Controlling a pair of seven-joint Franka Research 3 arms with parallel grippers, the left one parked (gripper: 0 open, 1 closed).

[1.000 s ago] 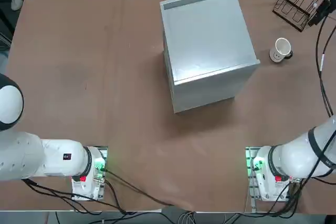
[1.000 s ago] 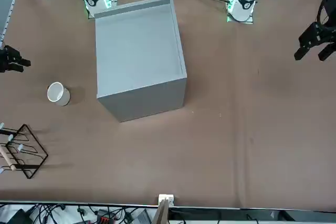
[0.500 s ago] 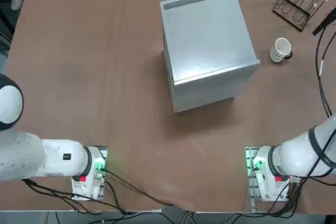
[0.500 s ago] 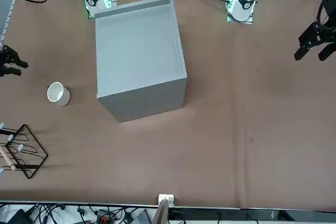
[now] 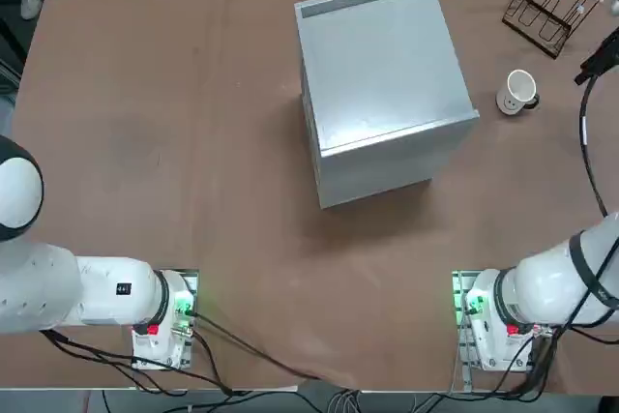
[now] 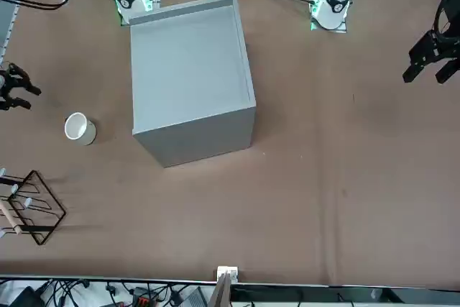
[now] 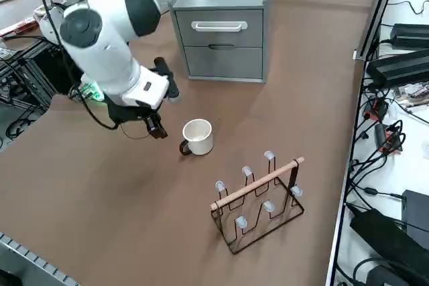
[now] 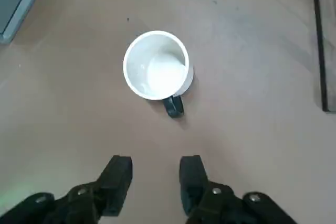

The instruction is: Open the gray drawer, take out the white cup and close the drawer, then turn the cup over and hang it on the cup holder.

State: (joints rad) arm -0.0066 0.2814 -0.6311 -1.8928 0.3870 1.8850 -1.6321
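Top view: we see the gray drawer [image 5: 387,166] shut in its cabinet, and the white cup [image 5: 517,91] sitting upright on the table [image 5: 193,142] at about 3 o'clock from it. The cup holder [image 5: 546,7] is at roughly 1 o'clock from the cup.

Front view: the right gripper [image 6: 21,91] hovers at about 10 o'clock from the cup, not touching it.

Right side view: the gripper hangs just beside the cup, which has a dark handle; the drawer front is closed.

Right wrist view: we look straight down into the empty cup, and the two fingers [image 8: 118,177] stand apart with nothing between them.
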